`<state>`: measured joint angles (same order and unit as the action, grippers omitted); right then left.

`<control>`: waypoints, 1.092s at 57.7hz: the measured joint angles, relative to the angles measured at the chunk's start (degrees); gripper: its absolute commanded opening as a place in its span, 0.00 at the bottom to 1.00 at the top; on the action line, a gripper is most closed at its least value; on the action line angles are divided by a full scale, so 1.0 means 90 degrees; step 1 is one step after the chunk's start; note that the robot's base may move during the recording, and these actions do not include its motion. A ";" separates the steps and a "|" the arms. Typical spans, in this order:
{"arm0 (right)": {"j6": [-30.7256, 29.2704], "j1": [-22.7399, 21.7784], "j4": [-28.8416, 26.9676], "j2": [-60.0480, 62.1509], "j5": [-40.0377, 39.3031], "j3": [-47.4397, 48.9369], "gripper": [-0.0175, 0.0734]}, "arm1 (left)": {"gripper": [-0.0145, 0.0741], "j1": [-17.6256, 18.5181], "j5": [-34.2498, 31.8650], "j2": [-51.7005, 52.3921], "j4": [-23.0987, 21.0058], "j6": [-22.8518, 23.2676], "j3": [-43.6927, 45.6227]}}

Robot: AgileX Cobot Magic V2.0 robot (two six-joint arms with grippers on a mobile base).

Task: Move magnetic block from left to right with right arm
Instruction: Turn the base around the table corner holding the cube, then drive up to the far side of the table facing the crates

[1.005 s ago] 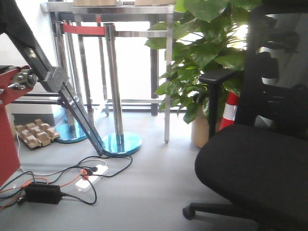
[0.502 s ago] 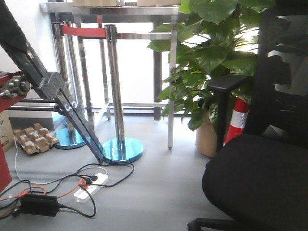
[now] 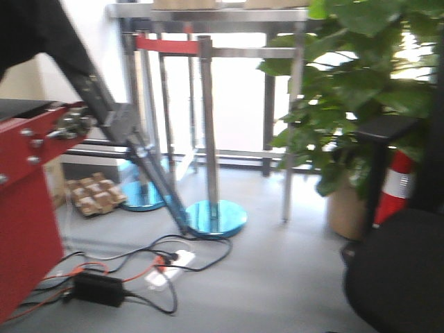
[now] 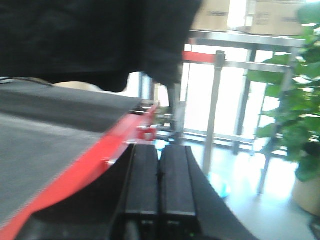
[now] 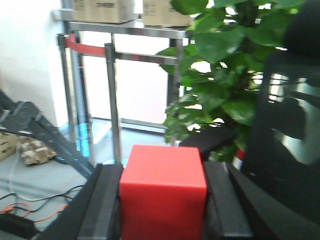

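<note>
One view alone with the magnetic block [image 5: 162,192], pinched in the right pincer [image 5: 163,200]; left pincer [image 4: 159,157] pressed together.

The bottom of my magnetic block [image 5: 163,192] runs off the lower edge. The fingers [image 5: 106,205] of my right gripper [image 5: 163,215], touching the block on both sides, are cut off there too. Right of the block, the black chair [image 5: 287,125] is cut short. In my left wrist view a big dark blur [image 4: 90,40] covers the top; I cannot tell what it is.

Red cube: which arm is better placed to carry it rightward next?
Right. The right end effector is shut on the red cube, while the left end effector is shut and empty beside the table rim.
</note>
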<state>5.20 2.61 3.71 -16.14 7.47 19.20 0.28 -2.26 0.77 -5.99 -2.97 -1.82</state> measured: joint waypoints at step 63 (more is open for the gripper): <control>0.0000 0.0000 0.0000 0.0000 0.0000 0.0000 0.55 | 0.02 0.0000 0.0000 0.0000 0.0000 0.0000 0.0000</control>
<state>5.20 2.61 3.71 -16.14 7.47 19.20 0.28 -2.26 0.77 -5.99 -2.97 -1.82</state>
